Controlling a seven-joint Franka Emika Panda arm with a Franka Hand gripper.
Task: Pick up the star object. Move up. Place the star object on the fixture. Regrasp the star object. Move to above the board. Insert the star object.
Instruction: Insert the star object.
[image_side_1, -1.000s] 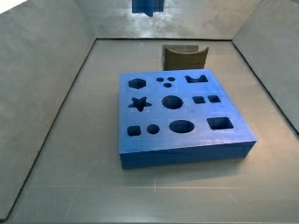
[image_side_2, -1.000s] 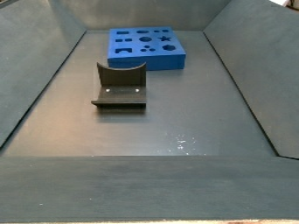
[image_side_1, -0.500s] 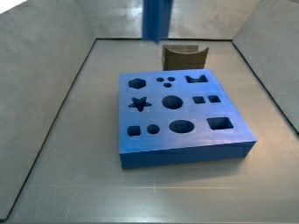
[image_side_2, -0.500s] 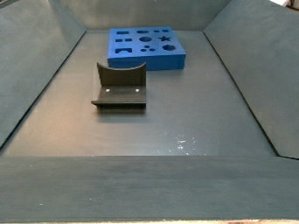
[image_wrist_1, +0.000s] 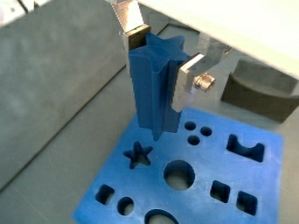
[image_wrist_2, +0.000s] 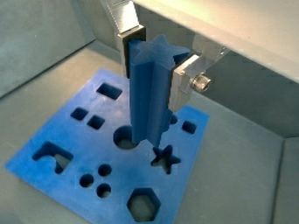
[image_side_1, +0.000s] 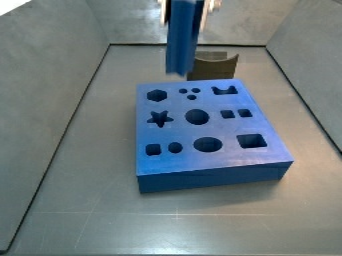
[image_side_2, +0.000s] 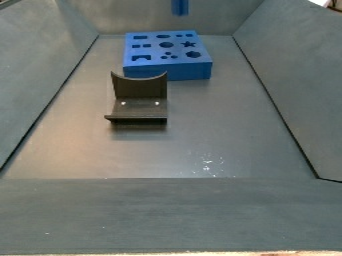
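In both wrist views we see the gripper (image_wrist_1: 159, 63) (image_wrist_2: 156, 59) closed on the small bright-blue plastic star prism, the star object (image_wrist_1: 152, 92) (image_wrist_2: 149, 92), its 2 flat silver fingers (image_wrist_1: 188, 83) (image_wrist_2: 184, 80) pressed against opposite sides near the prism's upper end. The prism hangs upright, long and bar-like, with the ridges of its star section running down its length. Its lower end hovers over the large thick bright-blue square board (image_wrist_1: 198, 188) (image_wrist_2: 70, 144), close to the dark star-shaped hole (image_wrist_1: 139, 155) (image_wrist_2: 166, 158); we cannot tell whether the tip is level with the board's top face or above it.

A side view shows what the wrist views do not: the prism (image_side_1: 183, 38) hangs clear above the board's (image_side_1: 211, 135) far edge, with the star hole (image_side_1: 159, 119) lying nearer the camera on the board's surface. Here the fingers are cut off by the picture's upper edge. The dark fixture (image_side_1: 213, 66) stands behind the board in that view, and its curved notch shows in a wrist view (image_wrist_1: 261, 92).

In a side view from the opposite end, only the prism's lowest bit (image_side_2: 179, 6) shows, above the board (image_side_2: 170, 55), and the fixture (image_side_2: 136, 98) stands on the grey floor (image_side_2: 201, 150), apart from the board.
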